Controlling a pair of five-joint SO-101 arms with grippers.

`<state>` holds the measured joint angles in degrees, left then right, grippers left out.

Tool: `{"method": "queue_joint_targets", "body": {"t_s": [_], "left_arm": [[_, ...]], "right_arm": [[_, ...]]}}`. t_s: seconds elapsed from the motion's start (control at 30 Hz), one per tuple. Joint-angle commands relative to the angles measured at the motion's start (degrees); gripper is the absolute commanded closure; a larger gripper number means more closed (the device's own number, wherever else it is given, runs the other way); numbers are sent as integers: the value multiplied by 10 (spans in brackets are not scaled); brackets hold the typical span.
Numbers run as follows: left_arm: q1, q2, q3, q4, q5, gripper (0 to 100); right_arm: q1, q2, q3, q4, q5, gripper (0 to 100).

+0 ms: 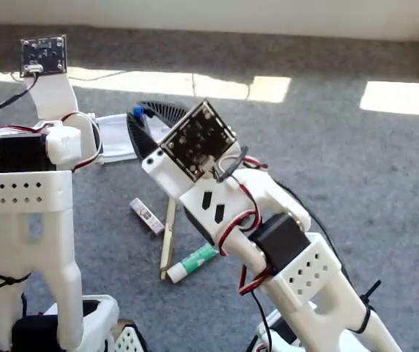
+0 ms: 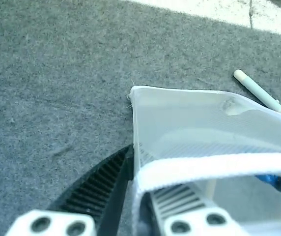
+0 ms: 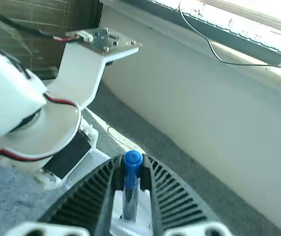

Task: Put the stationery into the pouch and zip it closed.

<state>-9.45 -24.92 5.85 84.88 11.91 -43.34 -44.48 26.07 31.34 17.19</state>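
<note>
Left fingers (image 2: 98, 184) grip pouch (image 2: 194, 128) rim; right fingers (image 3: 94, 194) clamp pen (image 3: 132, 164). Risk: pen tip catches rim, misses opening, pouch slips.

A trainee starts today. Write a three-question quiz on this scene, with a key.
1. True or false: the right gripper is shut on a blue-capped pen.
2. What does the left gripper hold? A) scissors B) the pouch C) nothing
3. Fill in: the glue stick lies on the carpet beside a wooden ____.

Key: 1 true; 2 B; 3 ruler.
</note>
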Motion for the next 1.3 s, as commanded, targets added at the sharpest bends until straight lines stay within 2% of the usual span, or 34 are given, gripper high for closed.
{"method": "queue_joint_targets", "body": {"t_s": [0.0, 0.3, 0.53, 0.73, 1.0, 1.1, 1.27], "left_arm": [[7, 3, -4, 1, 8, 993], [0, 1, 11, -3, 8, 993], [-13, 1, 14, -3, 8, 993], [-12, 1, 15, -3, 8, 993], [-13, 1, 15, -3, 8, 993], [-22, 1, 15, -3, 8, 993], [-47, 1, 15, -3, 8, 993]], "right_arm": [[-3, -26, 15, -17, 6, 991], [-5, -25, 26, 49, 8, 985], [-6, -24, 26, 69, 43, 983], [-6, -24, 27, 69, 41, 868], [-3, -29, 26, 72, 41, 868], [0, -29, 25, 107, 41, 868], [39, -29, 25, 114, 40, 868]]}}
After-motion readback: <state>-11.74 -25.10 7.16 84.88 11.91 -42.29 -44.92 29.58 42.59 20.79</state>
